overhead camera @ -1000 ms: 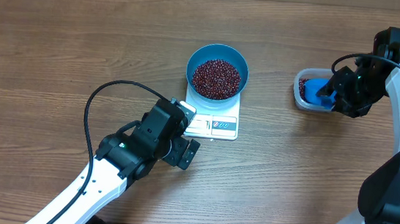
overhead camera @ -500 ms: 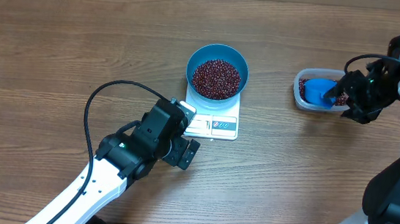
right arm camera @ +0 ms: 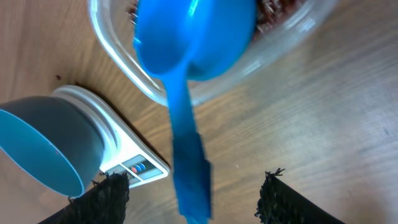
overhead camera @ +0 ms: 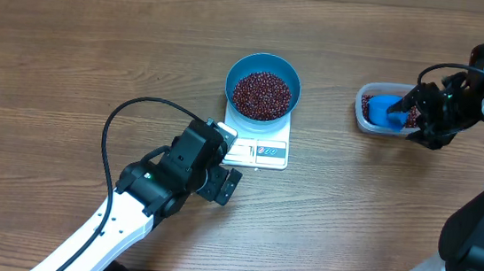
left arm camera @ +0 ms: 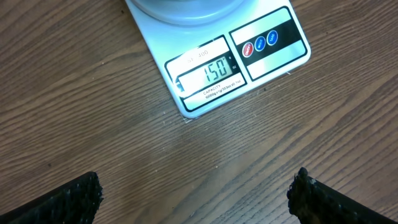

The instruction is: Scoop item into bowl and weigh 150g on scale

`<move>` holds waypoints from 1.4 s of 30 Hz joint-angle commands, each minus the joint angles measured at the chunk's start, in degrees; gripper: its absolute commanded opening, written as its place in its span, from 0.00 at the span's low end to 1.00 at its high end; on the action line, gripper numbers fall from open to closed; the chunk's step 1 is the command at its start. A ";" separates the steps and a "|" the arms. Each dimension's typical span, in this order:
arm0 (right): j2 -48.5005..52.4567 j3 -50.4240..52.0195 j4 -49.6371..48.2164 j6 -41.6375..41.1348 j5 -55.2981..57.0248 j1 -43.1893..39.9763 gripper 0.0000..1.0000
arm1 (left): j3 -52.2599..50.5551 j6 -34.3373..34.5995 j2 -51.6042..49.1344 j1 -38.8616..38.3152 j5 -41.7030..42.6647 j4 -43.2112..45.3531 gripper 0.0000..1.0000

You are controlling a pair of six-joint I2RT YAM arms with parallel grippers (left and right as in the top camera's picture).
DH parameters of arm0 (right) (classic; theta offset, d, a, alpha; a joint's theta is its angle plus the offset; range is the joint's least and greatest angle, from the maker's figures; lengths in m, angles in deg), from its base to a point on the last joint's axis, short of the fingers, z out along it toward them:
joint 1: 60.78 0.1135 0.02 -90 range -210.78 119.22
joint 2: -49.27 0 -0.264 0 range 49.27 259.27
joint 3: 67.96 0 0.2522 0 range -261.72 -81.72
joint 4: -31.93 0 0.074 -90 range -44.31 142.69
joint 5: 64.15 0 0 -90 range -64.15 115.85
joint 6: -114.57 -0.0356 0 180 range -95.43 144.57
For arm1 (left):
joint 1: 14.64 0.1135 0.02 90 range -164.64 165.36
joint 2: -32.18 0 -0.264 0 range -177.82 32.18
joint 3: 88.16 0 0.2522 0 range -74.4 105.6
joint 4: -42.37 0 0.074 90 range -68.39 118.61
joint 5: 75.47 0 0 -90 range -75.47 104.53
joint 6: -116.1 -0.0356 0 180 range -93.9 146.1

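Beans (overhead camera: 262, 95) in bowl (overhead camera: 238, 69); scale (left arm camera: 205, 74) reads 150, left wrist only; left gripper (left arm camera: 196, 186), right gripper (right arm camera: 193, 186) wide

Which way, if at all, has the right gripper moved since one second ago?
Hardly at all: the right gripper is still at the tub.

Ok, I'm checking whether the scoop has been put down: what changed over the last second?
The right gripper opened, let go of the blue scoop and stayed at the tub. The scoop now rests in the clear tub, its handle between the open jaws. The left gripper, bowl of beans and scale stayed put.
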 commanded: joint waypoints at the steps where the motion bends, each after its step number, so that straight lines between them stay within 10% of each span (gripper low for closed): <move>1: -1.51 -2.73 2.21 1.20 0.61 -2.27 0.68 | 1.27 -0.66 -0.09 0.35 0.46 0.02 0.99; 29: -28.15 -8.33 10.75 5.05 7.13 2.62 0.77 | 1.27 -0.66 -0.09 0.35 0.46 0.02 0.99; 36: -34.53 -8.33 16.85 5.53 7.19 4.00 1.00 | 1.27 -0.66 -0.09 0.35 0.46 0.02 1.00; 42: -34.69 -8.33 16.83 5.49 7.45 4.00 1.00 | 1.27 -0.66 -0.09 0.35 0.46 0.02 1.00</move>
